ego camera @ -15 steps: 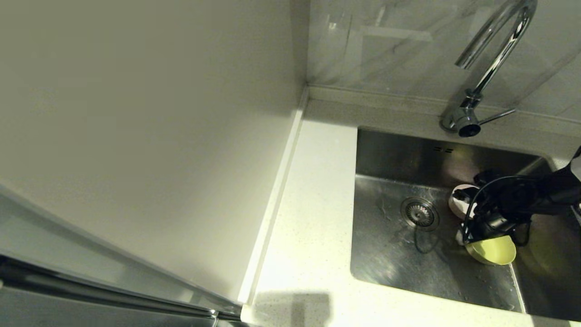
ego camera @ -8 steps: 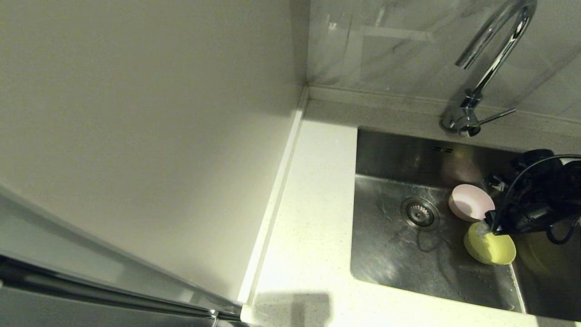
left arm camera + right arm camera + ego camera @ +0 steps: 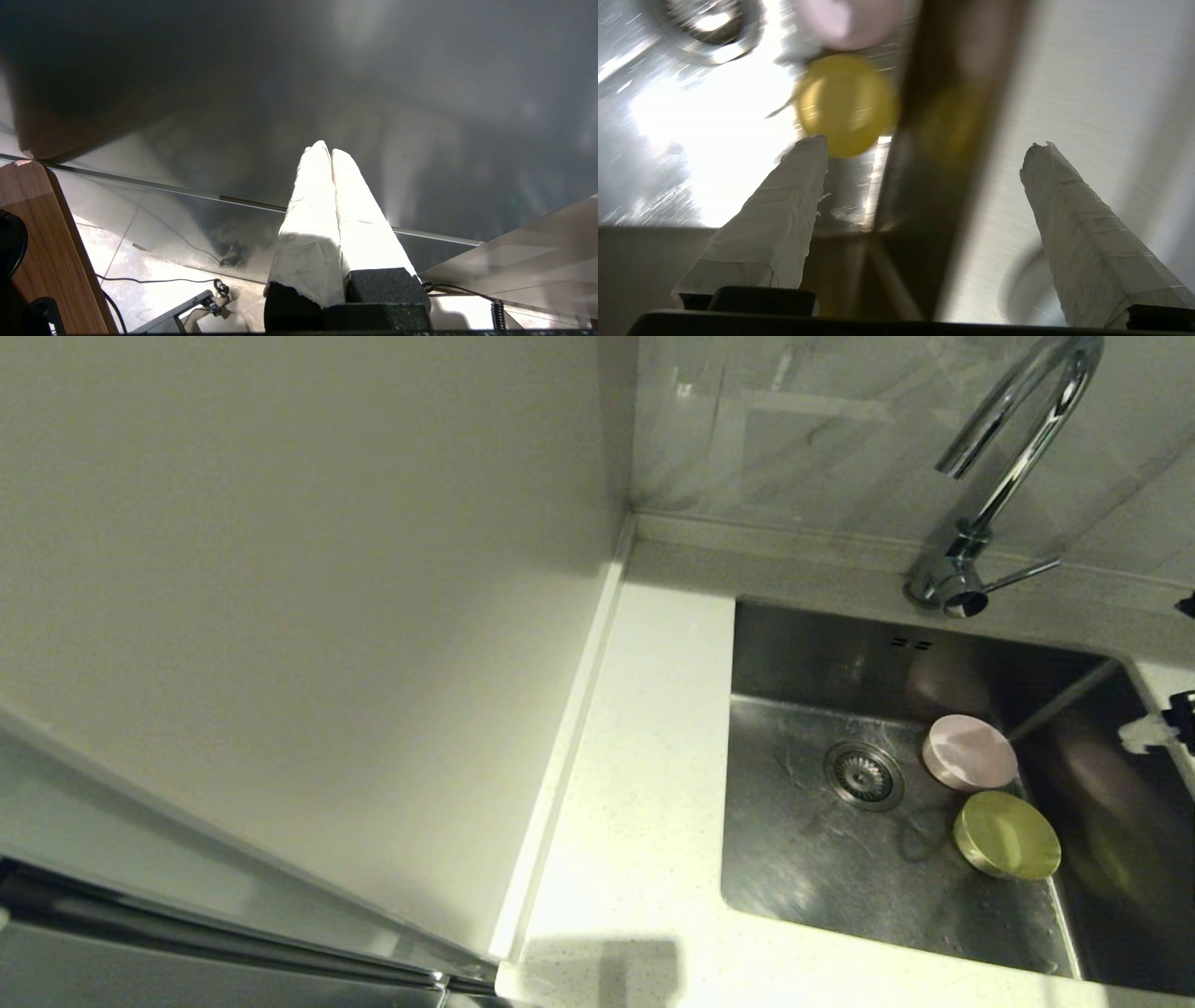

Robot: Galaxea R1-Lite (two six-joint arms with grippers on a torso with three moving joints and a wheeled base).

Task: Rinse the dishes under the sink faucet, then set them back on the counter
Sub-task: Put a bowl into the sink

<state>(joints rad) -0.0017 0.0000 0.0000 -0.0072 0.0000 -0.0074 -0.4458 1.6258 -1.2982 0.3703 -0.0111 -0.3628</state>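
Pale pink and yellow-green are the two dishes you can see, both standing upright on the floor of the sink point(image 3: 803, 859). The pink bowl point(image 3: 969, 752) sits just right of the drain point(image 3: 863, 775), and the yellow-green bowl point(image 3: 1006, 834) lies nearer you, close against the basin's right wall; the two are almost touching. In your right wrist view the yellow-green bowl point(image 3: 845, 105) shows just past one fingertip, with the pink bowl point(image 3: 847, 21) beyond it.

Your right gripper point(image 3: 927, 144) has its fingers point(image 3: 784, 219) spread wide with nothing between them; it hangs over the sink's right wall, and in the head view only a scrap of it shows at the right edge.

Behind the basin, the faucet point(image 3: 1013, 467) arches over the back rim with its thin lever point(image 3: 1022, 574) pointing right; no water is visible. The counter point(image 3: 635, 784) runs along the sink's left side.

Your left gripper point(image 3: 327, 151) is parked away from the sink, its fingers pressed together, facing a dark glossy panel point(image 3: 299, 93).
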